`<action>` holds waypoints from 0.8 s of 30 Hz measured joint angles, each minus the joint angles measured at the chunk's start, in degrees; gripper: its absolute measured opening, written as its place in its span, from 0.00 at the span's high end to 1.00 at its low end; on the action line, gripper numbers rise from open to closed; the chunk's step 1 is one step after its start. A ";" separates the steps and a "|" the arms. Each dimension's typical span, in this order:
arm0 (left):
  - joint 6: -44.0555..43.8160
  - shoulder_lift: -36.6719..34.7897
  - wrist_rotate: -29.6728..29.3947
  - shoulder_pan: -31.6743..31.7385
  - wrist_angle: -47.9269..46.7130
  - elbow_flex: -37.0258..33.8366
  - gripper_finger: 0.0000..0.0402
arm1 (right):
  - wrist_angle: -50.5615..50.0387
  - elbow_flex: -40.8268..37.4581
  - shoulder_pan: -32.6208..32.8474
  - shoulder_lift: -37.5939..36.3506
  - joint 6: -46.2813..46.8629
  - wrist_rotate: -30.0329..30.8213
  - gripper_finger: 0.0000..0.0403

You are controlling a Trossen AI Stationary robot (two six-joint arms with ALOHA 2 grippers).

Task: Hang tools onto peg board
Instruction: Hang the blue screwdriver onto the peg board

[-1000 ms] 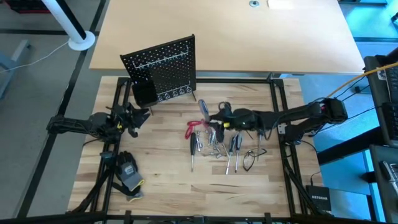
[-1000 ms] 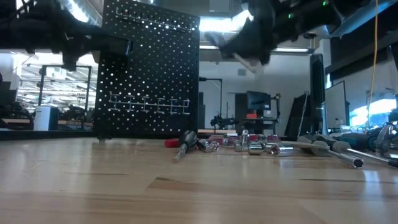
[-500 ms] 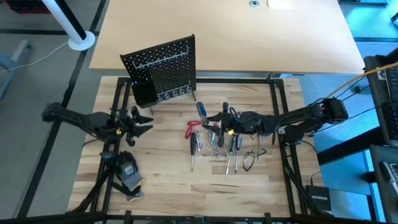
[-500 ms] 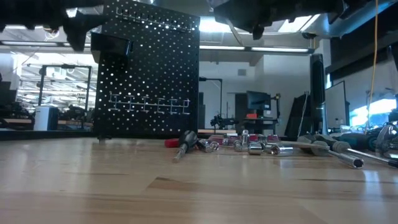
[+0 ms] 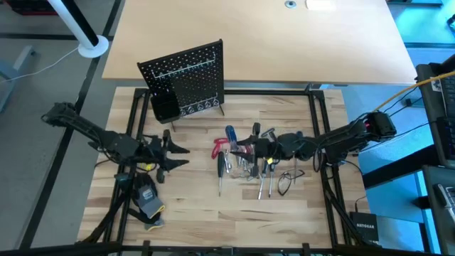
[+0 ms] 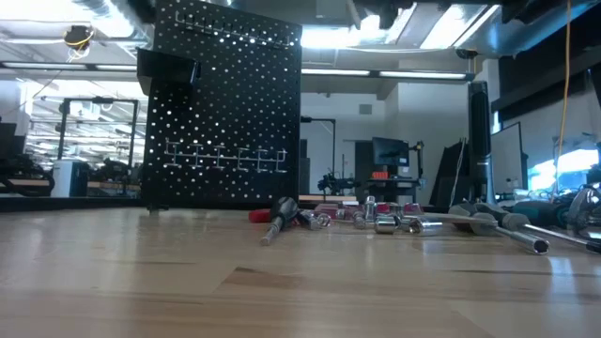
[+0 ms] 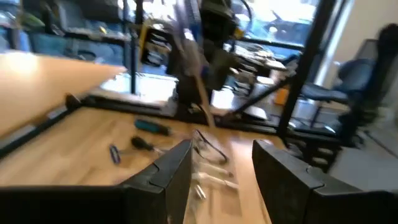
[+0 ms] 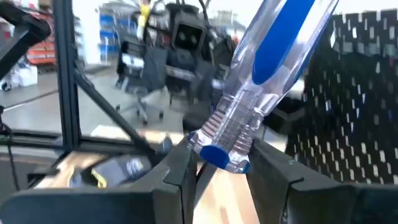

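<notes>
Left gripper (image 5: 179,154) hovers over the left part of the tabletop (image 5: 192,192), pointing toward the tool pile, its fingers partly open with nothing between them; the left wrist view shows both dark fingers (image 7: 168,171) apart and the pile beyond. Just in front of that arm, near the tabletop's front-left corner, lies a grey-black glove (image 5: 148,199) with yellow trim. Peg board (image 5: 186,77) stands upright at the back-left edge, a black bin (image 5: 165,106) fixed at its left side; in the low view the board (image 6: 225,113) shows a row of hooks (image 6: 225,155), none of them carrying a tool. The tools (image 5: 245,165) lie in a loose pile at mid-tabletop, right of the board and well apart from it: red-handled pliers (image 5: 222,148) at the pile's left, thin screwdrivers (image 5: 261,178) and silver bits (image 5: 245,171) nearer the front, a pair of dark-framed glasses (image 5: 286,181) at the right. In the low view the pile sits flat on the wood, silver bits (image 6: 394,223) in a row and a long screwdriver (image 6: 507,230) to the right. Right gripper (image 5: 250,146) is over the pile's back edge, closed on a blue screwdriver (image 5: 231,135). The right wrist view shows the clear-and-blue handle (image 8: 261,81) clamped between the fingers (image 8: 180,168), with the board behind it.
</notes>
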 joint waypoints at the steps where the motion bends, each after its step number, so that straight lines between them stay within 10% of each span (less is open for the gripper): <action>1: 1.47 1.90 -0.69 0.04 1.83 0.85 0.60 | 1.70 0.00 0.28 0.62 -1.28 -0.04 0.72; 24: 4.62 19.01 6.52 7.85 12.68 12.55 0.48 | 3.59 10.82 0.44 14.62 -10.10 -5.82 0.72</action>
